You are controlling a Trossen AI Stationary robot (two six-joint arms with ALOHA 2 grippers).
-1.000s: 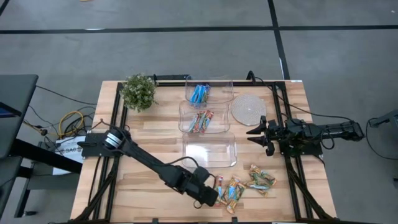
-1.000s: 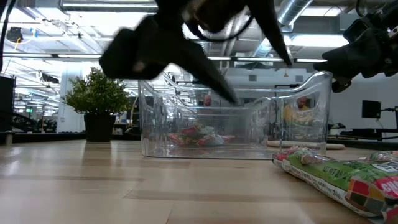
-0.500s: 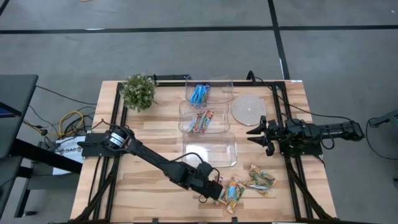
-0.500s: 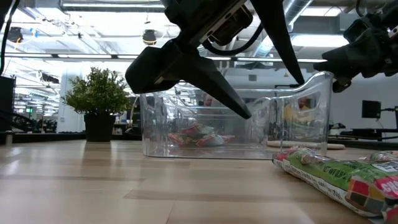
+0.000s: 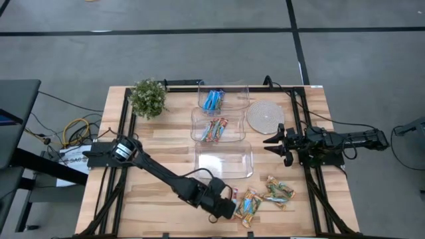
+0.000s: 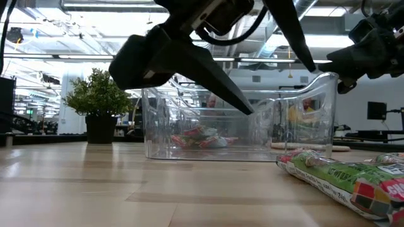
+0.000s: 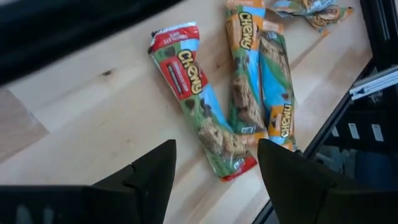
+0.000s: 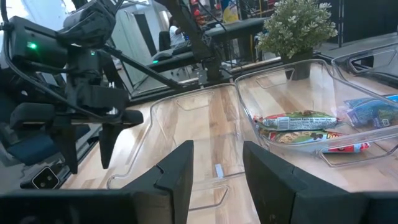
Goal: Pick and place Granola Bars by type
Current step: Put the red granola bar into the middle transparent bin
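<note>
Granola Bars, small flat oblong bars in crinkled wrappers, lie in a loose cluster (image 5: pixel 259 199) on the wooden bench (image 5: pixel 153 166) near its front edge. In the left wrist view we see a red-and-green wrapped bar (image 7: pixel 202 109) lying beside 2 tan-orange and light-blue bars (image 7: pixel 258 81). 3 clear plastic tubs stand in a row: the far tub (image 5: pixel 240 89) holds bright blue bars (image 5: pixel 212 99), the middle tub (image 5: pixel 196 119) holds red-green-orange bars (image 5: pixel 214 129), and the near tub (image 5: pixel 248 149) looks empty.

We judge the step in hand to be the pick: the left gripper (image 5: pixel 229 206) hangs just above the bench at the cluster's edge, fingers apart. Next we would need to lower over 1 bar, close on it alone, and carry it to the matching tub.

The left arm stretches low and diagonal across the bench. The right gripper (image 5: pixel 273 141) waits beside the near tub, fingers apart.
</note>
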